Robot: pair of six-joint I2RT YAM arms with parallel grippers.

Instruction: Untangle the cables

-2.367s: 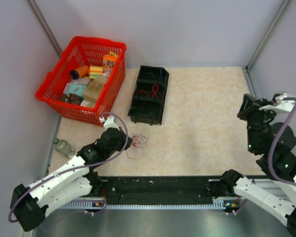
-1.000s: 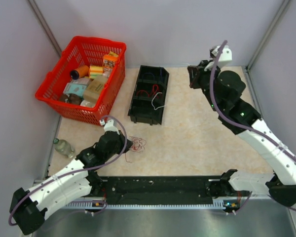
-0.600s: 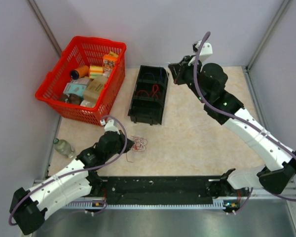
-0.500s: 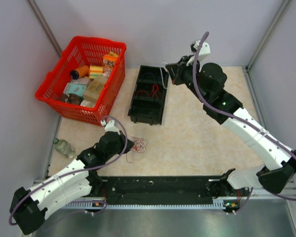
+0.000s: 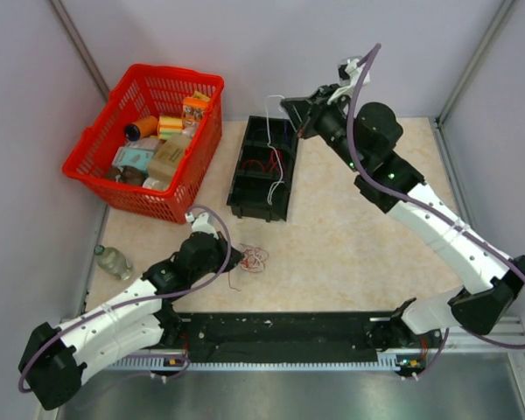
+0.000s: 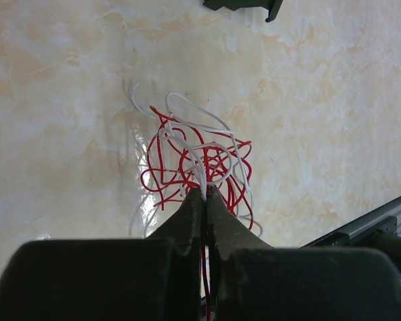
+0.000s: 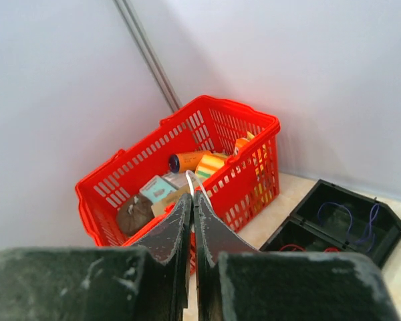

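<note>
A tangle of red and white cables lies on the table in front of the left arm. My left gripper is low at its near edge, shut on a white and a red strand. High at the far end of the black tray, my right gripper is shut on a white cable that hangs down into the tray. Inside the tray lie a blue cable in the far compartment and a red cable in the middle one.
A red basket full of packaged goods stands at the back left, beside the tray. A small bottle lies at the table's left edge. Grey walls close in the back and sides. A black rail runs along the near edge.
The right arm swung from the right side across to the tray's far end and carried the white cable along. The left gripper shifted slightly nearer, still gripping the tangle.
</note>
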